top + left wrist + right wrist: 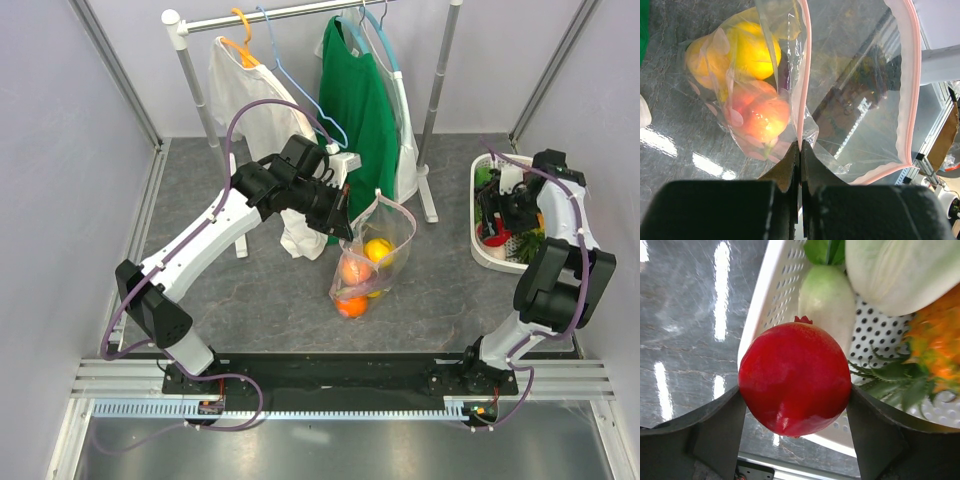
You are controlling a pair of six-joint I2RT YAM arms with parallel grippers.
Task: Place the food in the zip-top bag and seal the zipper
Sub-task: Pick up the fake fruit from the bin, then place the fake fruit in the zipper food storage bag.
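Note:
The zip-top bag (385,240) hangs open in mid-table with its bottom on the table. My left gripper (340,222) is shut on its pink zipper (805,75) strip. In the left wrist view the left gripper (801,150) pinches that strip, and a yellow fruit (752,47) and a peach-coloured fruit (762,112) lie inside the bag (855,100). At the white basket (478,250) on the right, my right gripper (794,391) has both fingers against a red pomegranate (795,377), above the basket's rim (765,300).
Other food lies in the basket: a pale green vegetable (827,295), a cabbage-like piece (900,275) and an orange piece with green leaves (935,340). A clothes rack (300,12) with a white shirt (250,100) and a green shirt (355,100) stands behind the bag.

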